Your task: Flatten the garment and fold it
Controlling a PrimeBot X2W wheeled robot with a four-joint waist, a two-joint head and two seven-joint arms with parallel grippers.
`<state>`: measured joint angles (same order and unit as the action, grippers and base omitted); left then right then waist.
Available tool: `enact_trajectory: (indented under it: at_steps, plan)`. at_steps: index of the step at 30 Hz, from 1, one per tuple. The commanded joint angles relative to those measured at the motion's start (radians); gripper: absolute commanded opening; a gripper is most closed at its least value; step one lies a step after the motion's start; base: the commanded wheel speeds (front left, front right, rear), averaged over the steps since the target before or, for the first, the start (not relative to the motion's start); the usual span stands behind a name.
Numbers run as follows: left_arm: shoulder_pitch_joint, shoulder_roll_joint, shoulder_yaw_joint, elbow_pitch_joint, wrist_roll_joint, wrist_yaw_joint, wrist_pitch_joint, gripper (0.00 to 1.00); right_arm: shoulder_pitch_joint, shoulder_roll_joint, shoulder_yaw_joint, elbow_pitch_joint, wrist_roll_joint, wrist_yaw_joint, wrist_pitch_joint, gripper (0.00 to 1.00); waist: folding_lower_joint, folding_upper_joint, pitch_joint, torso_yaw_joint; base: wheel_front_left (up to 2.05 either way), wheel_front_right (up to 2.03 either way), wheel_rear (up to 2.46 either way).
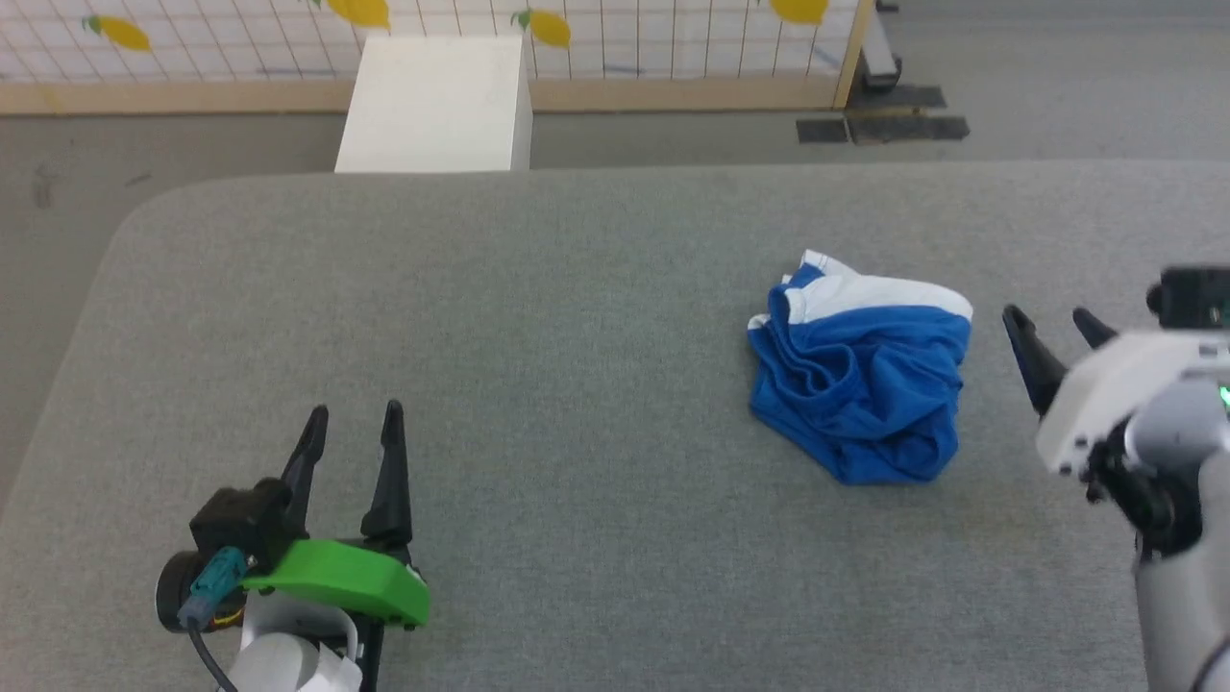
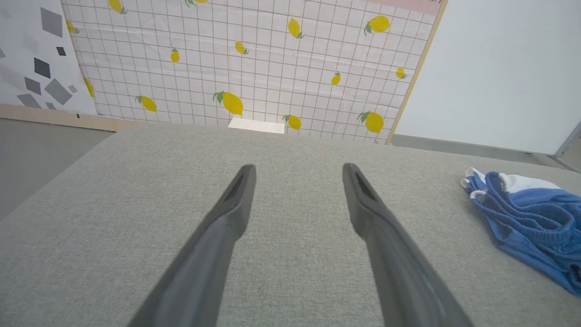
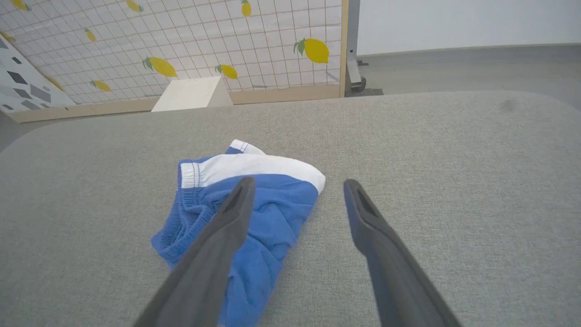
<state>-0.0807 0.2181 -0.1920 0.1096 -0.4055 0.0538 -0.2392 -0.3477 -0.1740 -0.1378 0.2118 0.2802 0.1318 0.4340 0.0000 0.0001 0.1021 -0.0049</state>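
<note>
Grey table (image 1: 577, 336) spans whole view. Lemon-print screen (image 1: 673, 38) stands far behind it. White box (image 1: 437, 106) at far edge, left of middle. Garment (image 1: 860, 370) lies crumpled on right half of table, white trim on far side. Right gripper (image 1: 1045, 315) just right of garment, not touching, fingers spread, empty. Left gripper (image 1: 354, 413) near left, well apart from garment, fingers spread, empty.

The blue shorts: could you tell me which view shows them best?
The head view: the blue shorts lie wholly visible on the table. In the right wrist view one of the fingers overlaps them; the left wrist view cuts them off at its edge.
</note>
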Motion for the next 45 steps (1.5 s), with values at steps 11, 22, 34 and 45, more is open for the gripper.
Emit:
enact_trajectory:
  at_steps: [11,22,34,45]
  plan:
    - [-0.096,-0.010,-0.019,-0.029,0.018,-0.004,-0.011,1.00,-0.231,-0.036,0.026,0.169,-0.074,-0.001,0.408,1.00,0.0000,-0.0001,0.165,0.088,0.00,0.00,0.00]
    - [-0.138,-0.023,-0.024,-0.013,0.022,-0.022,-0.019,1.00,-0.224,-0.004,-0.004,0.226,-0.125,-0.001,0.477,1.00,0.0000,-0.0001,0.229,0.130,0.00,0.00,0.00]
    - [-0.142,-0.026,-0.023,0.017,0.027,-0.040,-0.022,1.00,-0.193,-0.023,0.030,0.225,-0.098,-0.001,0.426,0.00,0.0000,-0.0001,0.188,0.123,0.00,0.00,0.00]
    - [-0.076,-0.021,-0.018,0.018,0.021,-0.037,-0.022,1.00,-0.111,-0.124,0.184,0.095,0.027,-0.001,0.453,0.00,0.0000,-0.0001,0.061,0.024,0.00,0.00,0.00]
